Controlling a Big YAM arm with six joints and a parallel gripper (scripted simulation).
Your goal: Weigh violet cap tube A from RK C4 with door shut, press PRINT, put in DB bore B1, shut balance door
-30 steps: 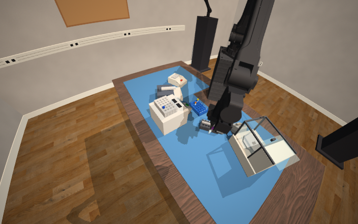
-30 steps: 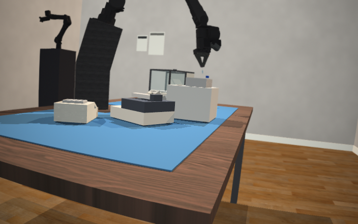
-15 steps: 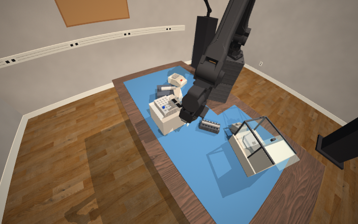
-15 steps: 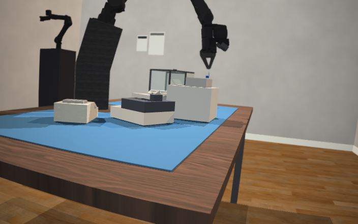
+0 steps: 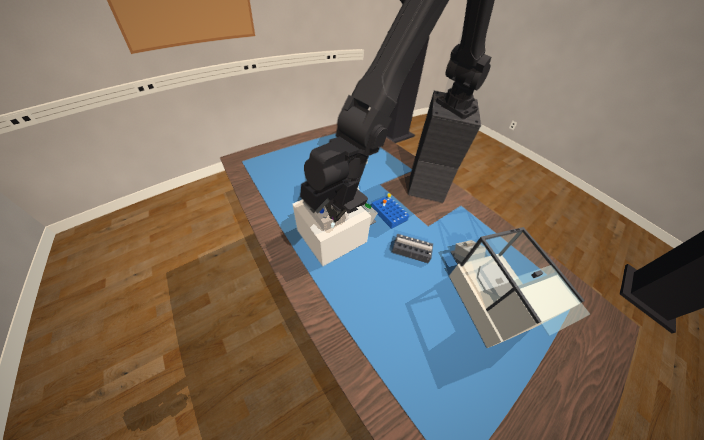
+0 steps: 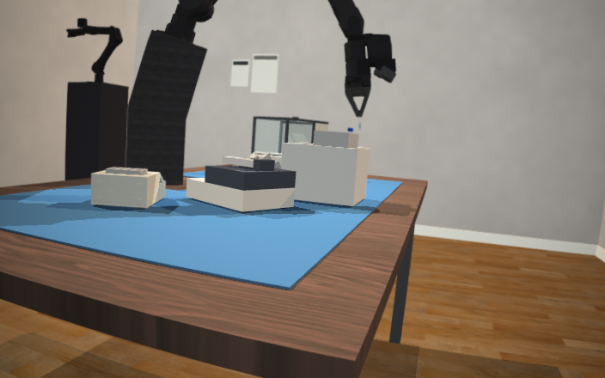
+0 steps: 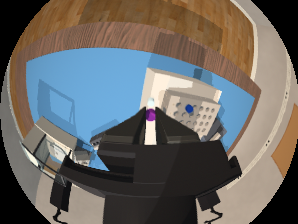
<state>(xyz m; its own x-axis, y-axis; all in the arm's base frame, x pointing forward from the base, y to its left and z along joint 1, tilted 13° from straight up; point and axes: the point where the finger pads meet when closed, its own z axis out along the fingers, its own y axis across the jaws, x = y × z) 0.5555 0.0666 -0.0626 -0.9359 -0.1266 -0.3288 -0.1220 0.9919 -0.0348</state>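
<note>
At centre in the wrist frame, I observe the gripper (image 5: 336,215) (image 6: 358,115) (image 7: 151,111) pinching tube A (image 5: 332,225) (image 6: 359,125) (image 7: 150,115), violet-capped, its exposed lower end pale and translucent.

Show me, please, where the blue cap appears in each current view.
The blue cap:
Top: near the middle, slightly left, partly hidden beneath the arm.
Exterior: right of centre, upper half.
Wrist: right of centre, near mid-height.
Shared landmark: the tall white box below it.

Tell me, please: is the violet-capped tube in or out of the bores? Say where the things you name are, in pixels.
Out: the violet-capped tube (image 5: 332,225) (image 6: 359,125) (image 7: 151,115) is between the fingers (image 5: 336,211) (image 6: 365,103), its lower end above the bored block (image 5: 322,221) (image 6: 334,138) (image 7: 171,96).
</note>
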